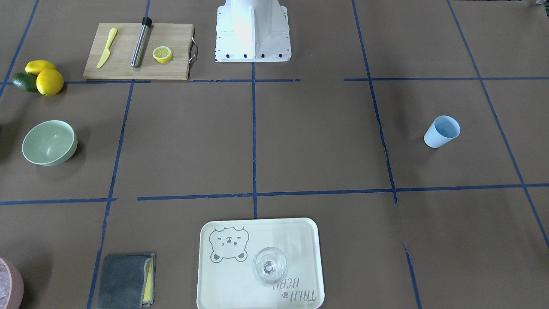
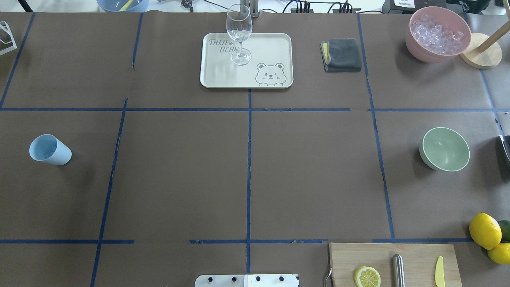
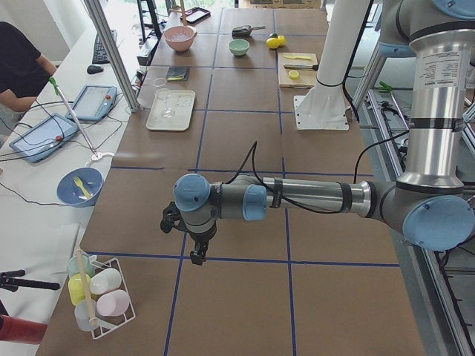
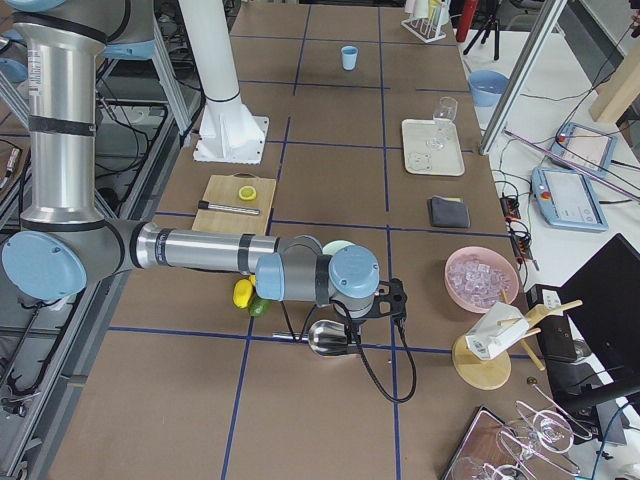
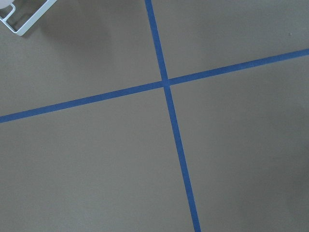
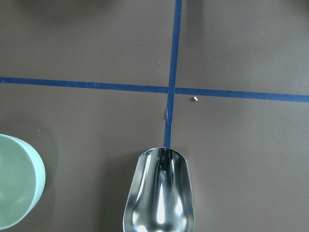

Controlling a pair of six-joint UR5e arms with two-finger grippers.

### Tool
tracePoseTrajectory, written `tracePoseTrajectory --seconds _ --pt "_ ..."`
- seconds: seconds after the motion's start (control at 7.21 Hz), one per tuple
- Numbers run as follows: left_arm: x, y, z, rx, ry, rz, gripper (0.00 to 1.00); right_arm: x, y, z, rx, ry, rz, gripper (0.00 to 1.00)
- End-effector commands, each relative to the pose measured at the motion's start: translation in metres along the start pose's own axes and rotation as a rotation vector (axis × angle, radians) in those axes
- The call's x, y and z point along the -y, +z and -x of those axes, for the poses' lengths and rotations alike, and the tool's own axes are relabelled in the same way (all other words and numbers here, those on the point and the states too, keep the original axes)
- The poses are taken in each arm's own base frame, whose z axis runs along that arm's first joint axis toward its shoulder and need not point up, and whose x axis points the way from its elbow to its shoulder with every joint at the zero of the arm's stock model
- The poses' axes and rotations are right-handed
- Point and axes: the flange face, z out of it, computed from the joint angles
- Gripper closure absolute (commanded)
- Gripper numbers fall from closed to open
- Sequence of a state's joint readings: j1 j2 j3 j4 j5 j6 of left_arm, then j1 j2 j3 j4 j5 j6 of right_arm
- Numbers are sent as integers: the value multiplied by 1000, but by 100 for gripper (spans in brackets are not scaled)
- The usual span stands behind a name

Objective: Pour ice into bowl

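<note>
The pale mint-green bowl stands empty on the right side of the table; it also shows in the front view and at the left edge of the right wrist view. Ice cubes fill a pink container at the far right. An empty metal scoop lies just below the right wrist camera, beside the bowl. My right gripper hangs over the scoop; I cannot tell its state. My left gripper hovers over bare table at the left end; I cannot tell its state.
A light blue cup stands at the left. A tray with a wine glass and a grey cloth are at the far side. A cutting board, lemons and a wooden stand are near the bowl.
</note>
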State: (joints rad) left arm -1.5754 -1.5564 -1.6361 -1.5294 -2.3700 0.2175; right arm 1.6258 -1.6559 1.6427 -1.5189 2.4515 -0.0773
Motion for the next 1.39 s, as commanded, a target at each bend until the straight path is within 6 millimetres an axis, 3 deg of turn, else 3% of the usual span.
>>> tracePoseTrajectory --seconds 0.0,0.28,0.55,0.69,0.83,1.11,1.25 --pt "0 -1 -1 1 0 -3 0 -1 -2 2 0 -1 -4 0" --pt "7 -22 -21 14 42 -44 0 5 -13 16 2 16 -27 0" --pt "30 -68 -67 40 155 -151 0 38 -30 39 12 66 -59 0" --pt "34 -90 -90 44 201 -223 0 33 -25 41 38 87 -52 0" --pt "33 -109 -125 34 134 -292 0 36 -9 61 105 123 -12 0" --pt "0 -91 -163 -6 120 -384 0 45 32 126 96 230 -22 0" --pt "-14 -67 -178 8 93 -432 0 34 69 151 58 217 -54 0"
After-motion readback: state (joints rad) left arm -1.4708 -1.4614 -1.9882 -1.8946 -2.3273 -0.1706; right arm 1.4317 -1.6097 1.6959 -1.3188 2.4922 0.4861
